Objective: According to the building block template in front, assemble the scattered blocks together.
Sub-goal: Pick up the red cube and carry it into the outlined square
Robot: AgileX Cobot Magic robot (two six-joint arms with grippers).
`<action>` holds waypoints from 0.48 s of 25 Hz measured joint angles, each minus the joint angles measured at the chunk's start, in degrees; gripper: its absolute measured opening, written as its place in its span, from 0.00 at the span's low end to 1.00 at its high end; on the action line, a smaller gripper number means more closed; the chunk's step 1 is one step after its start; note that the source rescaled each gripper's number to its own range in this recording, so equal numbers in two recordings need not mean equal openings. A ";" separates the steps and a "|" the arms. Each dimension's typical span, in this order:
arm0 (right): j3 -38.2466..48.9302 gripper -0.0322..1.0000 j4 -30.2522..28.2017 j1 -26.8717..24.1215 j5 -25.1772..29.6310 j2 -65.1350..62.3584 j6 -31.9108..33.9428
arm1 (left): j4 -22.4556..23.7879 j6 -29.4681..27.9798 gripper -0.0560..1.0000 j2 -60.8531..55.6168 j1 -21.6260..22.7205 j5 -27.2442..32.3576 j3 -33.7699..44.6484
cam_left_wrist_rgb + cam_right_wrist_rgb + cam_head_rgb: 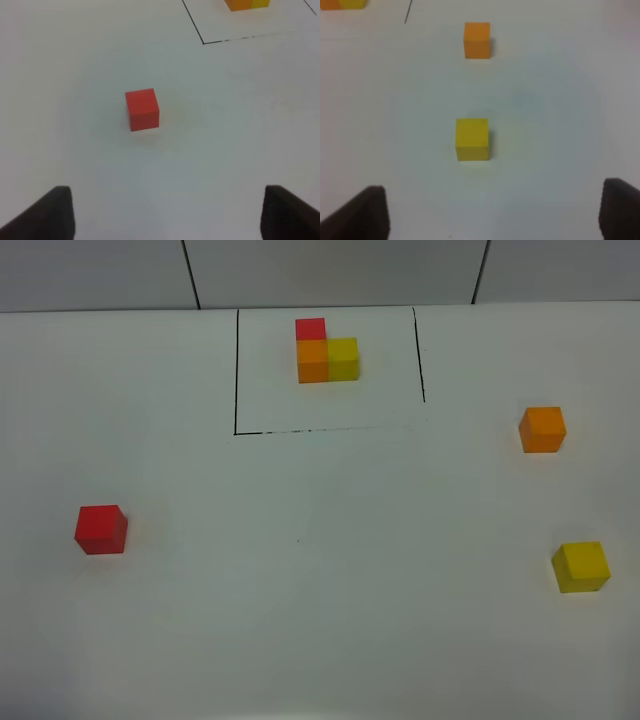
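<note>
Your left gripper [168, 202] and right gripper [492, 205] stand wide open, holding nothing. You have the red block [142, 109] lying apart ahead of the left one, the yellow block [472, 139] ahead of the right, the orange block [477, 40] beyond it. You have the template [326, 352] sitting joined within its black lines [236, 370]

So on my white counter [320, 620] the template [327, 355] sits at the back inside the black lines [236, 370]: red behind orange, yellow touching orange's right. Loose red cube [101, 529] far left, orange cube [542, 429] far right, yellow cube [581, 566] nearer, all well apart.
</note>
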 joint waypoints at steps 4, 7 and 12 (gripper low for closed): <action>0.00 0.81 0.00 0.00 0.00 0.00 0.00 | 0.00 0.00 0.75 0.00 0.00 0.00 0.00; 0.00 0.81 0.00 0.00 0.00 0.00 0.00 | 0.00 0.00 0.75 0.00 0.00 0.00 0.00; 0.00 0.81 0.00 0.00 0.00 0.00 0.00 | 0.00 0.00 0.75 0.00 0.00 0.00 0.00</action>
